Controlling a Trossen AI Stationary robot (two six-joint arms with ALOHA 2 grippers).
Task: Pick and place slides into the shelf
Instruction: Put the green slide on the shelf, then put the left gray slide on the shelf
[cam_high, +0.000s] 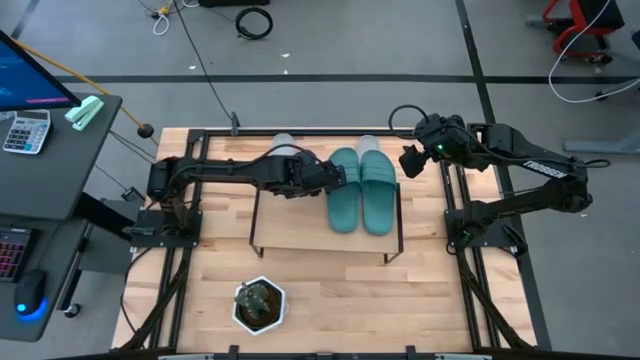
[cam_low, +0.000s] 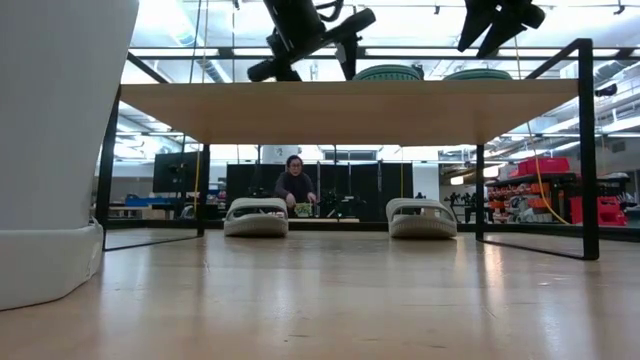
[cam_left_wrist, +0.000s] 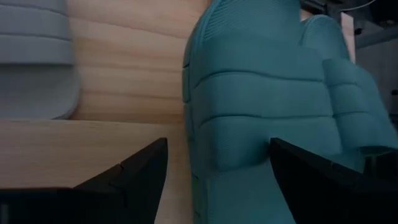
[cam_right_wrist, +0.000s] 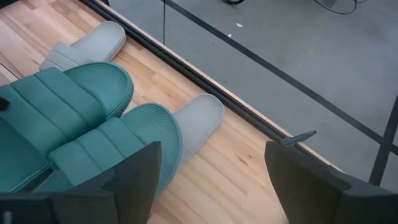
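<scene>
With both teal slides side by side on the shelf, the left gripper hovers at the left one's strap, jaws apart, probably just releasing. Long axes run front-to-back, toes toward the far edge. Right gripper waits beyond, jaws apart. Grey slides sit on the table, behind the shelf.

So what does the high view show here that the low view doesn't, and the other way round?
Only the high view shows both teal slides whole, side by side on the shelf, with the left gripper open beside them, the right gripper open past the shelf's corner, and a potted plant. Only the low view shows the two grey slides on the table under the shelf, clearly apart, and a person beyond. Both show the shelf, the teal pair on top and both arms.
</scene>
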